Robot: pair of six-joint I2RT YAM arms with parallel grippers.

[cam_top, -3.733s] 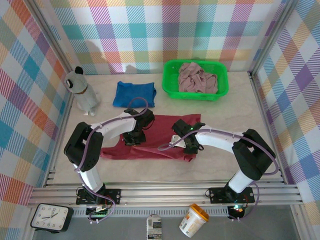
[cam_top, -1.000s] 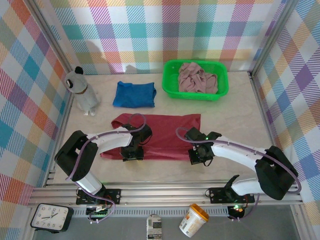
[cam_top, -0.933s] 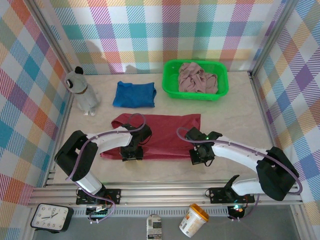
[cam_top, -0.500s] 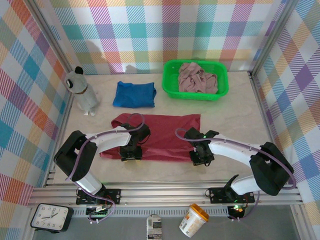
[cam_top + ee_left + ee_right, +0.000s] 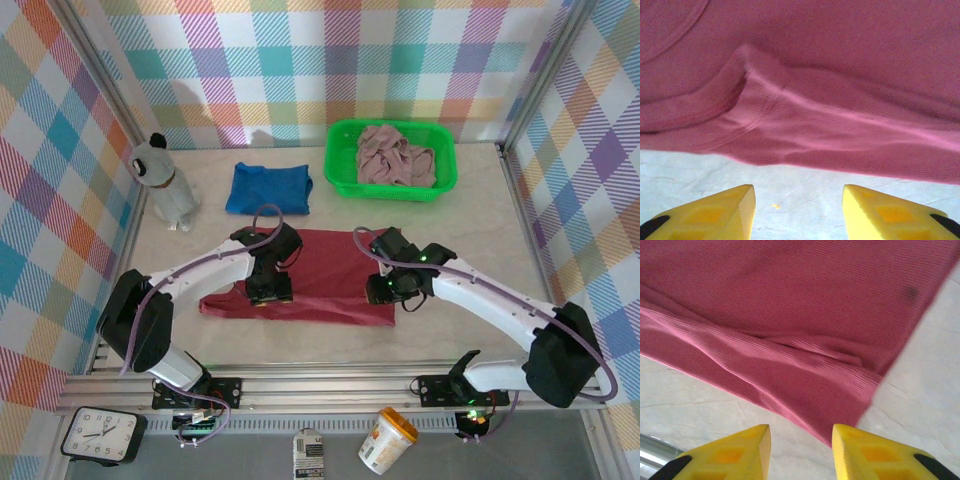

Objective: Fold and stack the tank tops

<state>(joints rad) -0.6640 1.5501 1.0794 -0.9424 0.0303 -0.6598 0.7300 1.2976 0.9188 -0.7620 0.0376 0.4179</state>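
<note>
Three garments: the dark red tank top (image 5: 325,272) lies flat toward the near edge of the table (image 5: 470,240), the blue tank top (image 5: 268,188) lies folded behind it, and the pink tank top (image 5: 395,155) is bunched in the green basket (image 5: 333,160) at the far edge. Left gripper (image 5: 797,195) and right gripper (image 5: 801,432) hover at the red hem, jaws parted, empty. A grey figurine (image 5: 165,185) stands by the left edge.
</note>
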